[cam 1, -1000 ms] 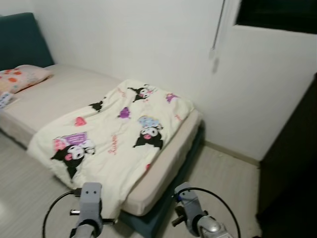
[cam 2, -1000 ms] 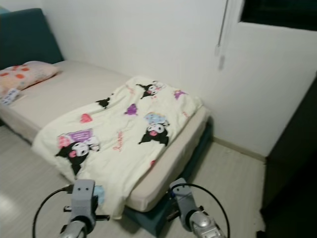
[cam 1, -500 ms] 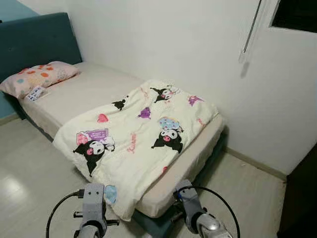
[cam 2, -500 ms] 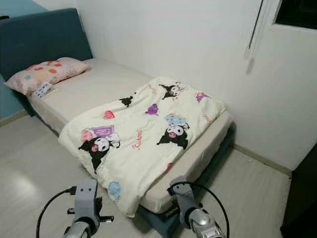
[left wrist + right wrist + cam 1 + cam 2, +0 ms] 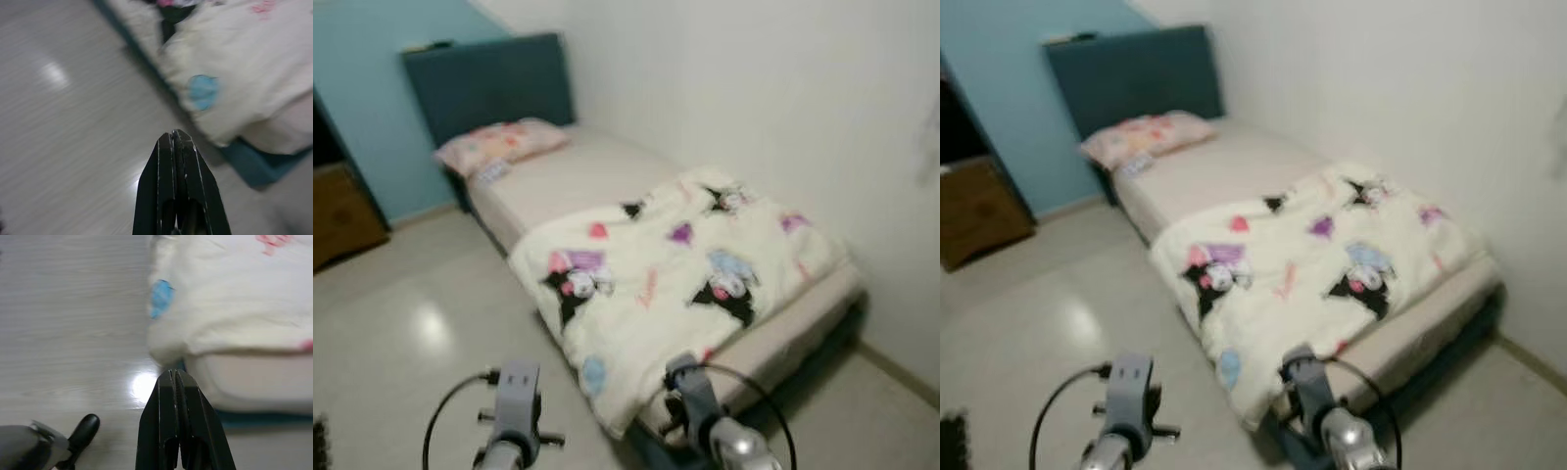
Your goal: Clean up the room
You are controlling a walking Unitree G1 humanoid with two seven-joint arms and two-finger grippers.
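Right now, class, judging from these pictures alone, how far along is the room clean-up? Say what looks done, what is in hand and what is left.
Done: nothing shows as tidied yet. The patterned blanket lies bunched across the foot of the bed, one edge hanging toward the floor.

In hand: nothing. The left claw and right claw are both shut, over the floor near the blanket's hanging edge.

Left: straightening the blanket; the pillow lies at the headboard.

Our view swings leftward: the bed (image 5: 607,186) and its blanket (image 5: 685,274) shift right, while a blue wall (image 5: 372,88) and wooden cabinet (image 5: 342,211) come into sight
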